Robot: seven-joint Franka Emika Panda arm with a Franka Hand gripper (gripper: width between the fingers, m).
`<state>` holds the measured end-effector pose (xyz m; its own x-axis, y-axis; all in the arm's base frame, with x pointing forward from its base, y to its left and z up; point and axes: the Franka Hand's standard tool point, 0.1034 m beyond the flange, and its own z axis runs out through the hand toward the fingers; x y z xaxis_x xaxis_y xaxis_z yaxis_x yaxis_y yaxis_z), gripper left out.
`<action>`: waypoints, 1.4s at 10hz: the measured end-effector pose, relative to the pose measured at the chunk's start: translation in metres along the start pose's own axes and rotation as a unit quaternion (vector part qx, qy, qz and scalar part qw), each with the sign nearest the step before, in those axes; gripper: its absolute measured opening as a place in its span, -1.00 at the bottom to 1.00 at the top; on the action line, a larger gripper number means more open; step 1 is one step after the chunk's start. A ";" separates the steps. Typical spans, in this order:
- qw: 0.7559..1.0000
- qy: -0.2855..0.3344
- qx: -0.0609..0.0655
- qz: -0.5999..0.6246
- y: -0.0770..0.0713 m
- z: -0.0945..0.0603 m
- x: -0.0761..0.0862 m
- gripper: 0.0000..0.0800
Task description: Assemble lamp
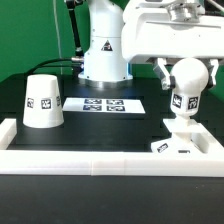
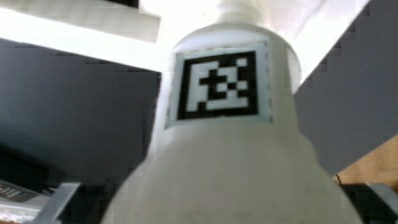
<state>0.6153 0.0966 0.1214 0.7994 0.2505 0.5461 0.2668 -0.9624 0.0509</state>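
Observation:
The bulb post (image 1: 186, 98) stands upright on the flat angular base (image 1: 172, 146) at the exterior view's right. My gripper (image 1: 188, 74) comes down from above, one finger on each side of the post's round head, closed against it. In the wrist view the bulb post (image 2: 222, 150) fills the middle of the picture with its square tag facing the camera; my fingers show at the bottom corners there. The truncated-cone shade (image 1: 41, 101) stands alone, wide end down, at the exterior view's left, far from the gripper.
The marker board (image 1: 105, 104) lies flat between the shade and the base. A white rail border (image 1: 90, 160) runs along the front and both sides of the black table. The arm's white pedestal (image 1: 104, 55) stands behind the board.

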 end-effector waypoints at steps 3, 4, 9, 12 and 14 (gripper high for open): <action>1.000 0.010 -0.007 0.000 0.001 0.005 -0.011 0.44; 1.000 0.022 -0.011 -0.001 0.002 0.004 -0.012 0.44; 1.000 0.025 -0.013 -0.001 0.001 0.004 -0.014 0.44; 1.000 0.020 -0.011 -0.001 0.001 0.003 -0.014 0.73; 1.000 0.022 -0.011 -0.002 0.000 -0.004 -0.009 0.75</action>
<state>0.6059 0.0941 0.1193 0.7730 0.2508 0.5828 0.2590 -0.9633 0.0710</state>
